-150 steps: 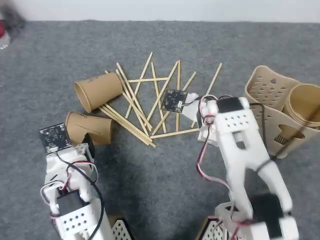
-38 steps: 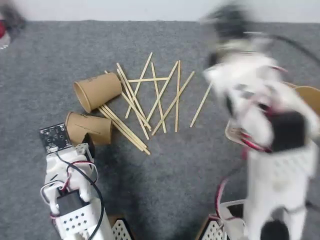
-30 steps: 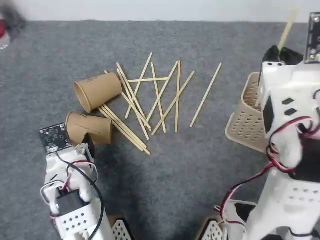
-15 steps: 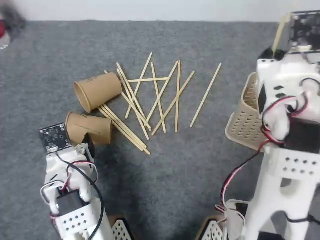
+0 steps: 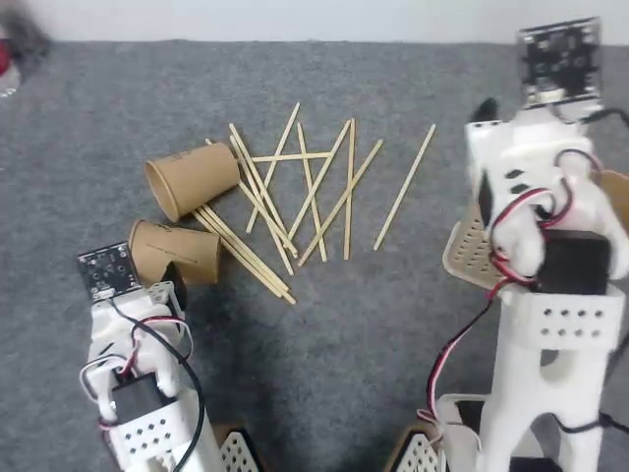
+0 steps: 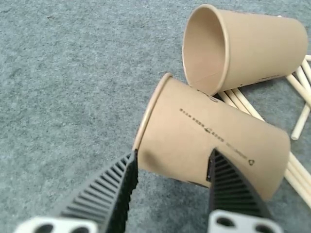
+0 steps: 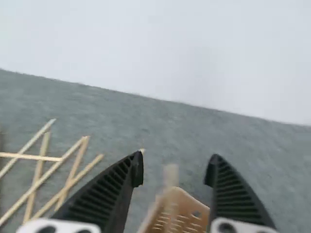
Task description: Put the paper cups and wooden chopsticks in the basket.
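Most of the job looks undone. On the fuzzy grey bench (image 5: 324, 334), the perforated beige plastic basket (image 5: 470, 258) is largely hidden by the right arm, with the right gripper (image 7: 172, 170) held above it, fingers spread. Two smooth brown paper cups (image 5: 194, 179) are lying on their sides, the nearer one straddled by the spread fingers of the left gripper (image 6: 170, 170). Thin wooden chopsticks (image 5: 349, 187) are scattered criss-cross beside them.

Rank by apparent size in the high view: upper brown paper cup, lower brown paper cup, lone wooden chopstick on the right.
1 and 2, tied: upper brown paper cup and lower brown paper cup look alike.
3: lone wooden chopstick, longer than either cup but far slimmer.
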